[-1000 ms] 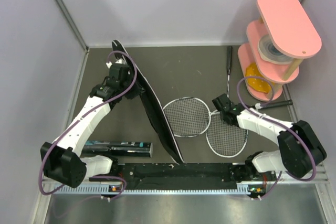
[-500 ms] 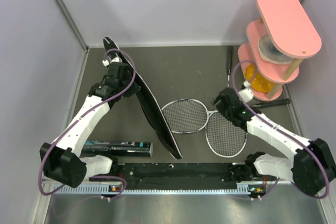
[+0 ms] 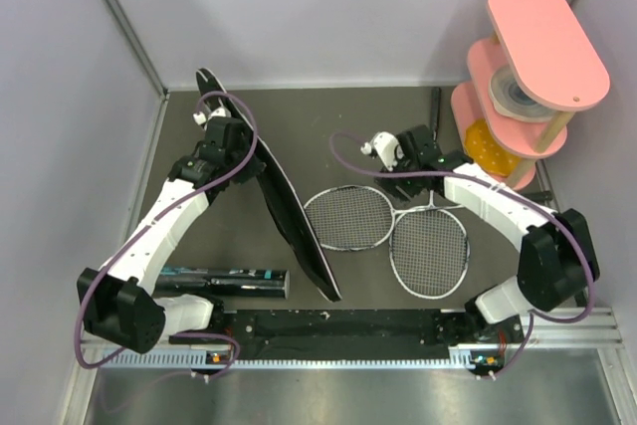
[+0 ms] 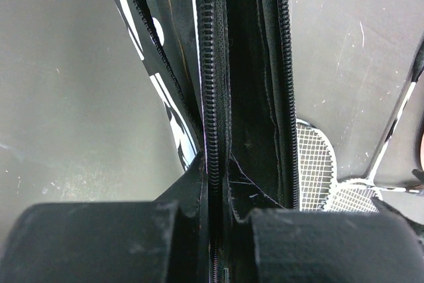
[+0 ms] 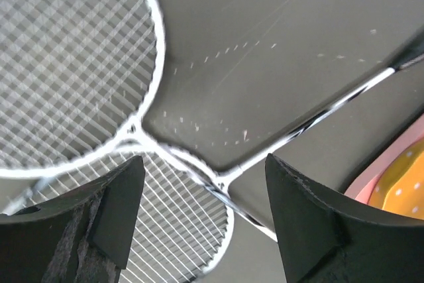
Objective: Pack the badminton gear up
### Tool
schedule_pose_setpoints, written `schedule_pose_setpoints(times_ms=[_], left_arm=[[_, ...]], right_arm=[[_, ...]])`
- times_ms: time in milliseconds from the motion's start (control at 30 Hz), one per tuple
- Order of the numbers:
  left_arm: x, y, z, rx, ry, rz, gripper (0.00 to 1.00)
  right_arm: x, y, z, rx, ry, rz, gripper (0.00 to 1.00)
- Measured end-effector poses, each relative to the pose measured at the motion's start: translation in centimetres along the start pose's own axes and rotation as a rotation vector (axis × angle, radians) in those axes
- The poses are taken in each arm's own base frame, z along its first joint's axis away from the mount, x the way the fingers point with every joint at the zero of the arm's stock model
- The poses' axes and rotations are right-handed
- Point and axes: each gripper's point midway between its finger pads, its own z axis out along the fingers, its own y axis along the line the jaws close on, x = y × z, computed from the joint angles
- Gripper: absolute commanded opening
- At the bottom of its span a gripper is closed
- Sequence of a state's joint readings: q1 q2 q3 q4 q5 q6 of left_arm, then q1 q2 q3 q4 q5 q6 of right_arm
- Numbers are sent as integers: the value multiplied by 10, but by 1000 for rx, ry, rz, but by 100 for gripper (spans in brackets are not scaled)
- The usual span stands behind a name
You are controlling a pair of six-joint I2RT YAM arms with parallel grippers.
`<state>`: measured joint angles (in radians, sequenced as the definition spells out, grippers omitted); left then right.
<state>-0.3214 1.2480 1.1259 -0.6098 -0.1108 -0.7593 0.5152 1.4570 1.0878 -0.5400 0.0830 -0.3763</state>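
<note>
Nearest the bases, the black shuttle tube (image 3: 224,281) lies flat on the table (image 3: 378,126) beside the left arm's (image 3: 164,221) base, well apart from both grippers. Just beyond it the black racket-shaped bag (image 3: 289,211) stands on edge, running diagonally from near the front toward the back left corner. The left arm reaches forward and up along the bag's left side, and the left gripper (image 3: 231,136) is clamped tight on the bag's upper edge; the wrist view shows the zipper line pinched between the two fingers (image 4: 99,243). To the bag's right the two rackets (image 3: 348,218) lie flat, heads side by side and touching, their thin shafts crossing at the throats. One black handle points toward the back wall; the other ends by the foot of the pink stand (image 3: 537,57). The right arm (image 3: 498,211) curves back and to the left from its base, and the right gripper (image 3: 398,151) hangs over the crossing shafts, jaws spread wide, holding nothing and touching nothing.
</note>
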Motion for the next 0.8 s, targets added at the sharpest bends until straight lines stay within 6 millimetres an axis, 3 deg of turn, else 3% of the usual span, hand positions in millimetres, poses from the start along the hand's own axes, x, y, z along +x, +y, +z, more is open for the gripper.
schedule_pose_setpoints(times_ms=[167,333,533,800], left_arm=[[1,-1,0,6,4,0,0],[3,-2,2,9,15,0,0],[3,-1,4,4,19,0,0],[3,2,6,-7,21,-5,0]], right_arm=[[33,-7,7,-124,61,-200,55],[39,-11,15,-194,40,-288,53],[50,7,36,-307,60,-326,52],[57,22,47,-386,61,-328,44]])
